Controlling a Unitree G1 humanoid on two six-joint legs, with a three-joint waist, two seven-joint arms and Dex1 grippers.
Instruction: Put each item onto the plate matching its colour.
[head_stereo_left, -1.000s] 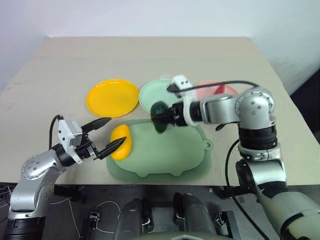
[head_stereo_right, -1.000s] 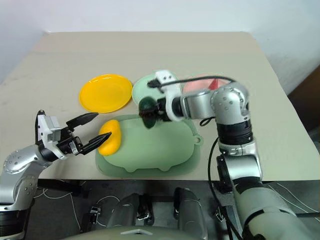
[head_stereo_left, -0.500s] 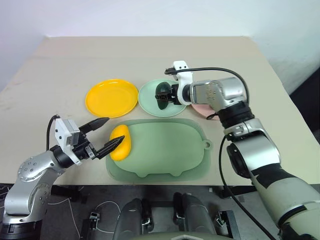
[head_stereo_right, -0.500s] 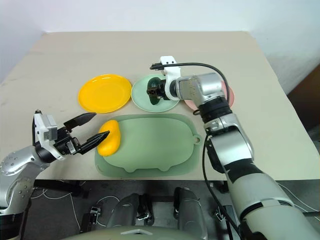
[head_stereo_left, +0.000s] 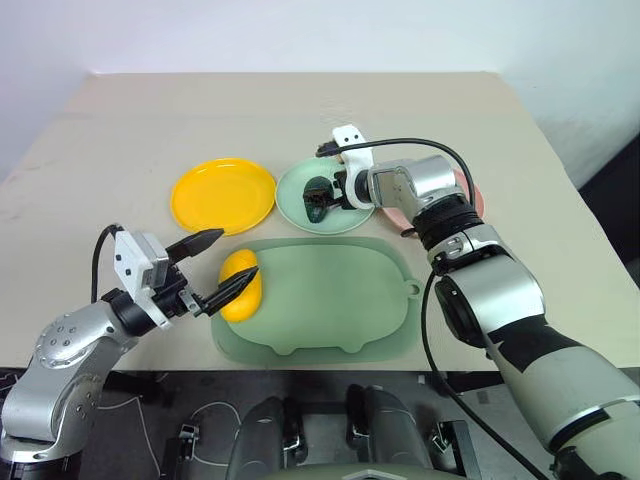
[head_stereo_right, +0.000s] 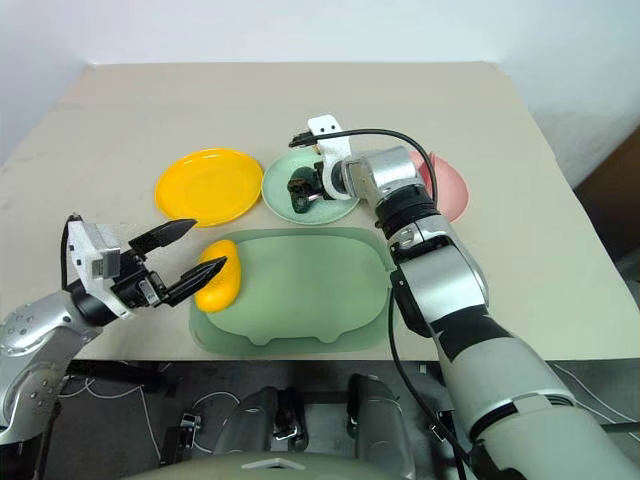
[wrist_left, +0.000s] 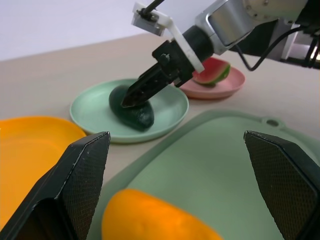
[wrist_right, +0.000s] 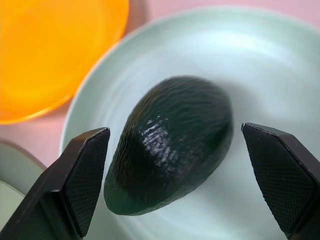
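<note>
Avocado's down on green, mango's next

My right pincer (wrist_right: 175, 165) is spread wide with nothing in it, fingers either side of the dark green toy avocado (wrist_right: 172, 142) that's lying on the pale mint round plastic plate (head_stereo_left: 296, 190). My worry: the fingertips sit so close that pulling back could nudge the avocado off. Left pincer (head_stereo_left: 220, 268) is open too and empty, one tip right at the yellow-orange oblong toy mango (head_stereo_left: 243, 285) at the near-left edge of the big pale green tray (head_stereo_left: 340, 300); a sloppy close might squirt it off the tray. The red watermelon wedge (wrist_left: 212, 71) is on the pale pink plate (wrist_left: 220, 86), and the yellow-orange plate (head_stereo_left: 222, 195) is bare on the beige bench (head_stereo_left: 150, 120).
</note>
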